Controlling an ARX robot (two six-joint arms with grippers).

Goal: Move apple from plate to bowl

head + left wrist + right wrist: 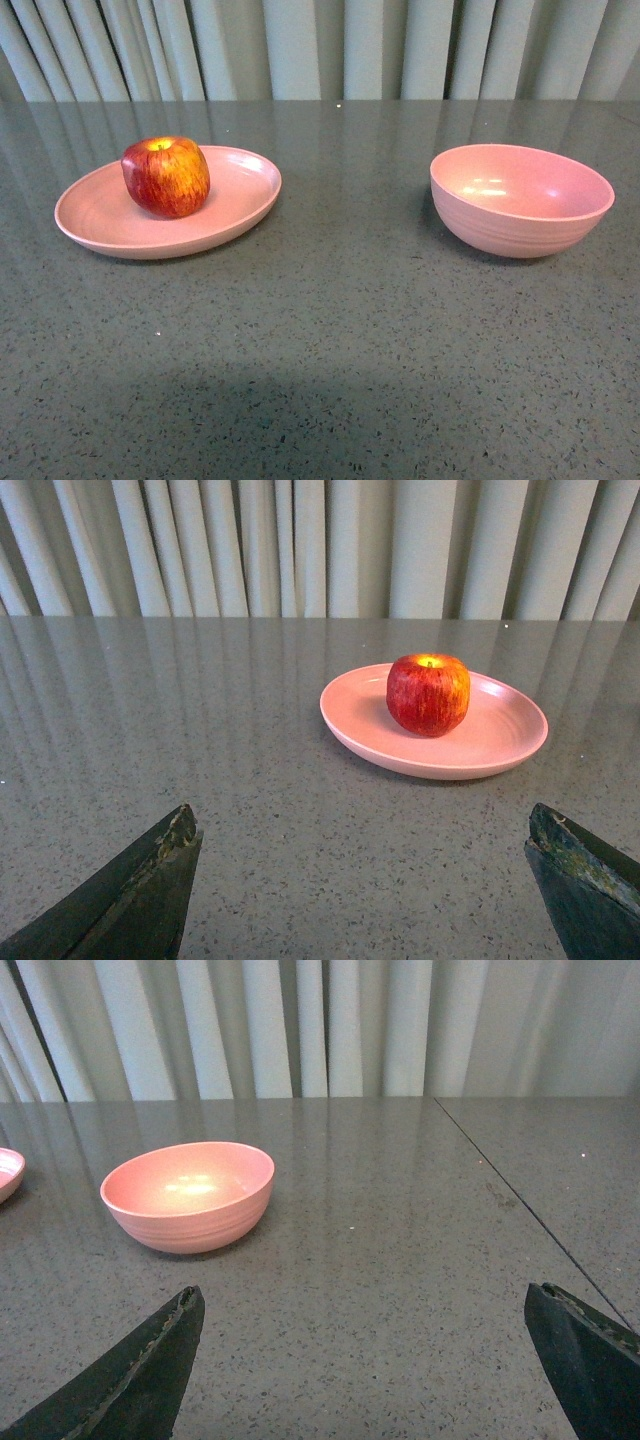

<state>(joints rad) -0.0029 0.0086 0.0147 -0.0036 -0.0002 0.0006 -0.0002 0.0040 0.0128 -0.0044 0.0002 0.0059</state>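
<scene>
Apple (pixel 166 177) sits upright on the plate (pixel 235 210), toward 9-10 o'clock; the empty bowl (pixel 520 205) stands well apart at 3 o'clock. Left gripper (pixel 360 815) and right gripper (pixel 360 1295) both gape, holding nothing. Best approach: left jaws straddling the apple's widest girth.

No legible text or labels.
</scene>
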